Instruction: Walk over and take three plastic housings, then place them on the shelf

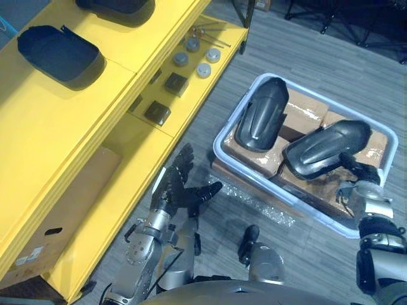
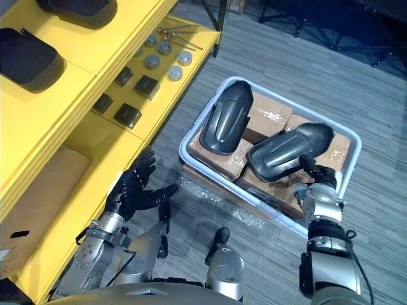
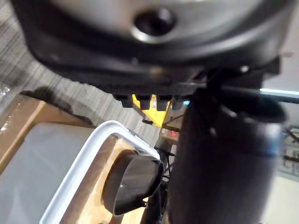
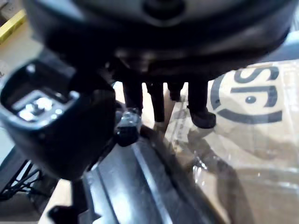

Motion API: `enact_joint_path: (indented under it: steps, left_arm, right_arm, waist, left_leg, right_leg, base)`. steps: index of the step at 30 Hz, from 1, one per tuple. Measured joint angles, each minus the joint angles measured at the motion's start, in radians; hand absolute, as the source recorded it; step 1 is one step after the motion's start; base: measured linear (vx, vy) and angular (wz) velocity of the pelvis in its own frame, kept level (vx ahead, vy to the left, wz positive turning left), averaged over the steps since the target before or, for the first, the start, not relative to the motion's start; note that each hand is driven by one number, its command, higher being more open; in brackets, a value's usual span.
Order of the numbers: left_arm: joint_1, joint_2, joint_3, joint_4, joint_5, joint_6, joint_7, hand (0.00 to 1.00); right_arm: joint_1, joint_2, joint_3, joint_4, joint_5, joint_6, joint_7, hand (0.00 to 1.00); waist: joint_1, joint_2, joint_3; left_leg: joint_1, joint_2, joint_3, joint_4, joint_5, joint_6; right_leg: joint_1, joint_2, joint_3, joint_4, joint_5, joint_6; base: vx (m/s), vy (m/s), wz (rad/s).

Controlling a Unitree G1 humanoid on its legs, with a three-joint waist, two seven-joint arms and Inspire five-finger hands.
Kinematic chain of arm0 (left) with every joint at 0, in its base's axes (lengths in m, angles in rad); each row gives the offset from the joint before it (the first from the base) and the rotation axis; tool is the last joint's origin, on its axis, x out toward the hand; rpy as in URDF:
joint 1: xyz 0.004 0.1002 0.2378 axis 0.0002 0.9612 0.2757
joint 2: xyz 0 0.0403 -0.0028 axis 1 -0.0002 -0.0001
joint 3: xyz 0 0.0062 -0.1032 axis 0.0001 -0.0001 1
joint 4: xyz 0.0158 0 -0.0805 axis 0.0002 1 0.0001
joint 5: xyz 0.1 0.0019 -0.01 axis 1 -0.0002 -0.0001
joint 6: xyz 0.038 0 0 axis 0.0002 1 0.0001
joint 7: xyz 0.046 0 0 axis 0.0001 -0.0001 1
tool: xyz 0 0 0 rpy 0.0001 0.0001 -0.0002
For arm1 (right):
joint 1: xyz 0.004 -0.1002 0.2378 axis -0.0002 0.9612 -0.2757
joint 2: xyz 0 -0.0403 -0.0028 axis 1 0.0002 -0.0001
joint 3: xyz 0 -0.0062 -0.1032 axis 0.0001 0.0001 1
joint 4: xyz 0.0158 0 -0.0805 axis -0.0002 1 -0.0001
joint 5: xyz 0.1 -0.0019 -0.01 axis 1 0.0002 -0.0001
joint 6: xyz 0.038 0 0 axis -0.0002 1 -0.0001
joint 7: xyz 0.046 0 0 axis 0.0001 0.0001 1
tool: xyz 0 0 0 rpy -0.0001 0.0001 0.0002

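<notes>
Fingers (image 4: 157, 100) of the right hand (image 2: 316, 185), nearly closed, hold the nearer housing (image 2: 283, 152) in the bin (image 2: 183, 151) — about to let it go, I'd judge.

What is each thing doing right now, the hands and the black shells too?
Left hand: open, empty, beside the shelf.
Right hand: nearly closed, at the right housing's end.
Right housing: lying on boxes in the bin.
Left housing: lying on boxes, untouched.
Shelf housings: lying on top.
</notes>
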Motion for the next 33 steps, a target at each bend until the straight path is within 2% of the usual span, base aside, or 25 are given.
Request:
enact_joint_path:
  steps: [1, 6, 15, 20, 27, 31, 33]
  left_arm:
    - [0.001, -0.001, 0.003, -0.004, 0.0, 0.011, -0.003, 1.0]
    - [0.001, -0.002, 0.023, -0.01, 0.0, 0.017, -0.02, 1.0]
    - [0.006, -0.002, 0.028, -0.013, 0.0, 0.032, -0.02, 1.0]
    - [0.006, -0.002, 0.03, -0.013, 0.0, 0.032, -0.017, 1.0]
    - [0.007, -0.002, 0.038, -0.013, -0.001, 0.033, -0.013, 1.0]
    - [0.016, -0.003, 0.037, -0.013, -0.002, 0.033, -0.008, 1.0]
    - [0.018, -0.005, 0.037, -0.013, -0.002, 0.033, 0.0, 1.0]
  right_arm:
    - [0.035, 0.032, 0.0, -0.079, -0.009, 0.014, -0.012, 1.0]
    - [0.074, 0.079, 0.001, -0.188, -0.039, 0.019, -0.039, 1.0]
    - [0.115, 0.112, -0.001, -0.251, -0.041, 0.019, -0.176, 1.0]
    - [0.119, 0.113, -0.001, -0.251, -0.041, 0.045, -0.19, 1.0]
    - [0.108, 0.113, -0.026, -0.251, -0.082, 0.044, -0.235, 1.0]
    - [0.093, 0.112, -0.06, -0.25, -0.109, 0.015, -0.262, 1.0]
    - [0.045, 0.088, -0.07, -0.228, -0.11, -0.013, -0.278, 1.0]
  waist:
    - [-0.003, -0.004, -0.023]
    - [-0.014, -0.006, -0.039]
    - [-0.021, -0.009, -0.042]
    - [-0.022, -0.009, -0.042]
    - [-0.021, -0.008, -0.041]
    - [-0.022, -0.007, -0.039]
    - [-0.03, 0.003, -0.02]
  left_leg:
    - [0.004, -0.002, 0.004, -0.004, 0.0, 0.0]
    - [0.035, -0.006, 0.015, -0.02, -0.002, -0.002]
    - [0.035, -0.007, 0.037, -0.021, -0.018, 0.003]
    - [0.031, -0.011, 0.037, -0.021, -0.015, 0.002]
    - [0.022, -0.013, 0.036, -0.018, -0.013, 0.007]
    - [-0.012, -0.013, 0.034, 0.013, -0.019, 0.009]
    - [-0.03, -0.013, 0.03, 0.043, -0.028, 0.012]
  right_leg:
    - [0.006, 0.0, 0.001, -0.009, 0.001, 0.002]
    - [0.032, -0.001, 0.006, -0.024, 0.003, 0.004]
    - [0.026, 0.0, 0.03, -0.044, 0.022, 0.01]
    - [0.026, -0.001, 0.03, -0.055, 0.028, 0.013]
    - [0.019, -0.002, 0.029, -0.053, 0.027, 0.011]
    - [-0.008, -0.006, 0.03, -0.039, 0.025, 0.009]
    - [-0.013, -0.011, 0.03, -0.031, 0.026, 0.009]
  base:
    - [0.12, -0.042, -0.03]
    - [0.04, -0.023, -0.04]
    - [-0.01, -0.006, -0.07]
    - [0.01, -0.005, 0.0]
    - [0.01, -0.005, 0.0]
    - [0.0, 0.0, 0.0]
    - [-0.02, 0.0, 0.03]
